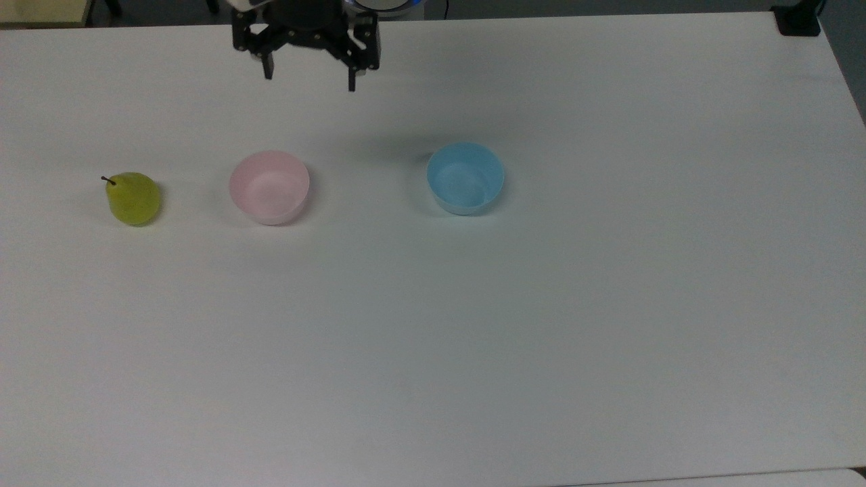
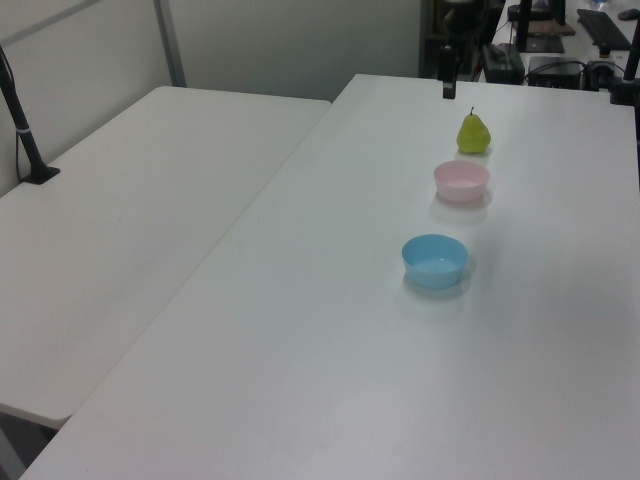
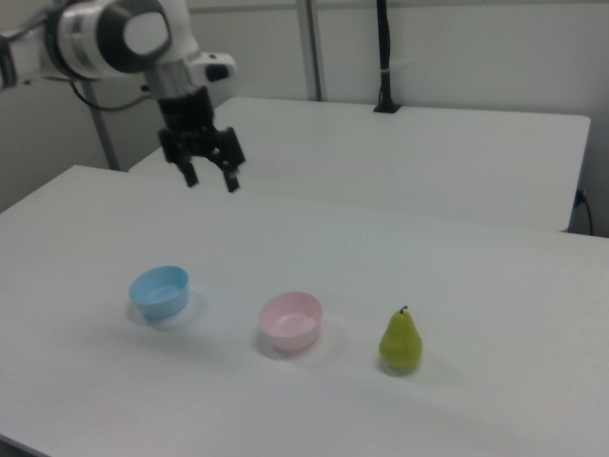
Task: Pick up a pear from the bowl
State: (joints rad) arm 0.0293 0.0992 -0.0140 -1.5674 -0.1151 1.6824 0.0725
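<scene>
**Pear stands on the counter, next to the pink bowl**

The counter [image 1: 541, 338] is big, white and flat. In the left view a second white table [image 2: 130, 210] stands close beside it, with a thin gap between them. A black pole [image 2: 22, 120] stands on that second table. Behind both tables is a plain pale wall [image 2: 290, 45]. In the top view a small black thing [image 1: 798, 20] sits on the far right corner of the counter.

Three small things stand in a row on the counter. The pear [image 1: 133, 198] is yellow-green with a short dark stem. It stands upright on the bare counter, at the top view's left end of the row. It is not in a bowl. Next to it, but not touching, is the pink bowl [image 1: 269, 187]. The light blue bowl [image 1: 465, 178] is farther along, well apart from the pink one. Both bowls have nothing in them.

The gripper [image 1: 308, 74] hangs in the air over the far edge of the counter. Its black jaws are spread wide and hold nothing. It is well away from the pear. Nothing lies between it and the bowls.
</scene>
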